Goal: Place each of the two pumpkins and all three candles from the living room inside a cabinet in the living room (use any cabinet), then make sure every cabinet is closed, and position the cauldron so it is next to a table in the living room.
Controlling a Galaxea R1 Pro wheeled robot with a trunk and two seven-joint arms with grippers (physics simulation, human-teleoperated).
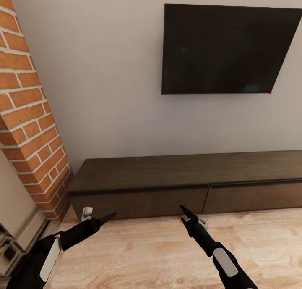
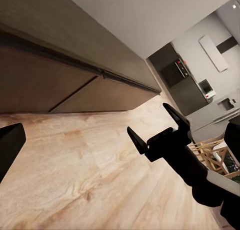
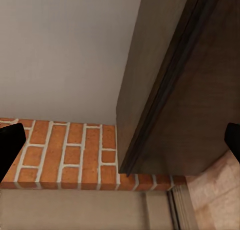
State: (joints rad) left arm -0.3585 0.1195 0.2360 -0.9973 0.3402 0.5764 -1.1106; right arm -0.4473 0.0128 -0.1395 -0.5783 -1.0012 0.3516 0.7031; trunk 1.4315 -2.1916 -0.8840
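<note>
The cabinet (image 1: 167, 173) is a long low dark-brown unit against the white wall, and both of its drawer fronts (image 1: 142, 200) sit flush and shut. My left gripper (image 1: 105, 218) hovers over the floor before the cabinet's left end, open and empty. Further right, my right gripper (image 1: 183, 213) is open and empty near the seam between the drawers. In the left wrist view the right gripper (image 2: 157, 130) has its fingers spread, beside the cabinet (image 2: 45, 84). The right wrist view faces the cabinet's end (image 3: 200, 89). The pumpkins, candles, cauldron and table are out of view.
A red-brick fireplace column (image 1: 29, 125) stands just left of the cabinet, close to my left arm. A black TV (image 1: 226, 49) hangs on the wall above. Light wood floor (image 1: 147, 255) spreads under both arms. The left wrist view reaches a grey kitchen (image 2: 175, 72) far off.
</note>
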